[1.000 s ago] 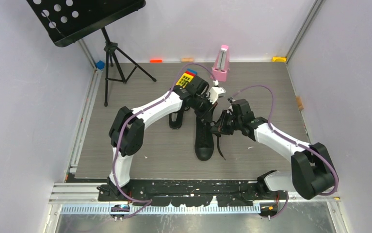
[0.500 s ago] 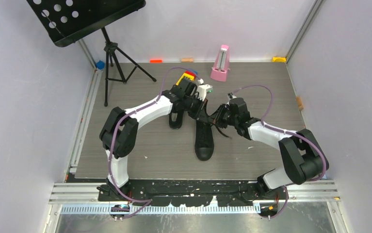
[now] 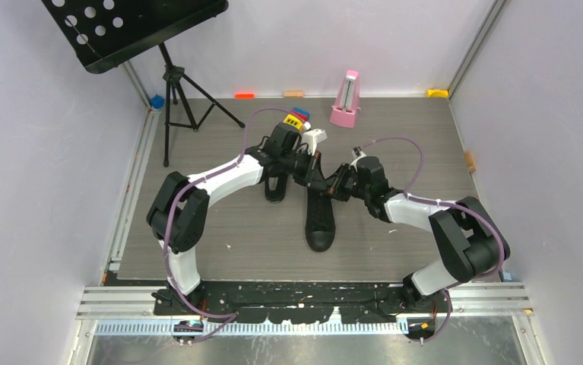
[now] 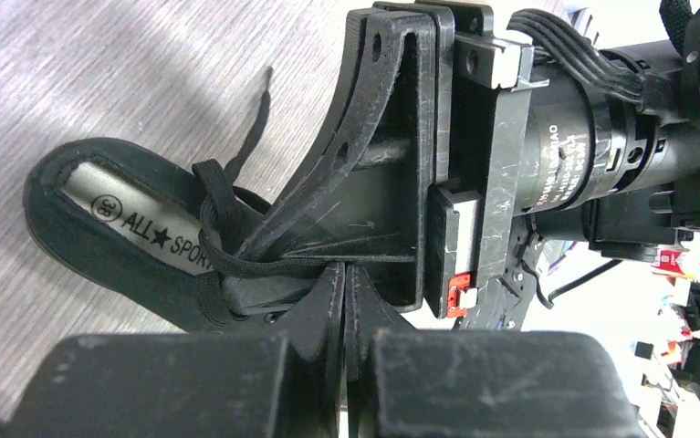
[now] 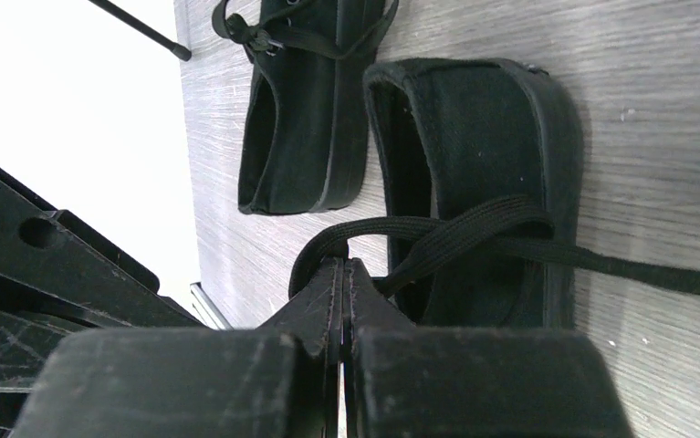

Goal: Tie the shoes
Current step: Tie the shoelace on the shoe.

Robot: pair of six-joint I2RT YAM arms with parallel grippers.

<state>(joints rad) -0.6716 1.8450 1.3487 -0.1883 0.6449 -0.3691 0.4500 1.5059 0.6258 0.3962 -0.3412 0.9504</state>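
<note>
The nearer shoe (image 3: pixel 320 220) and the other shoe (image 5: pixel 300 109) stand side by side mid-worktop (image 3: pixel 258 236). We have the left end effector (image 4: pixel 346 278) and the right end effector (image 5: pixel 343 269) each clamped on the nearer shoe's lace (image 5: pixel 474 224). We judge its bow unfinished, while the other shoe looks tied. Around them are a grey wood-grain surface, lilac walls, a music stand (image 3: pixel 132 26) and a pink metronome (image 3: pixel 346 99).

Black shoes (image 3: pixel 320 220), light grey insole (image 4: pixel 136 219), streaked grey table (image 3: pixel 425 137), pink metronome (image 3: pixel 346 99).
</note>
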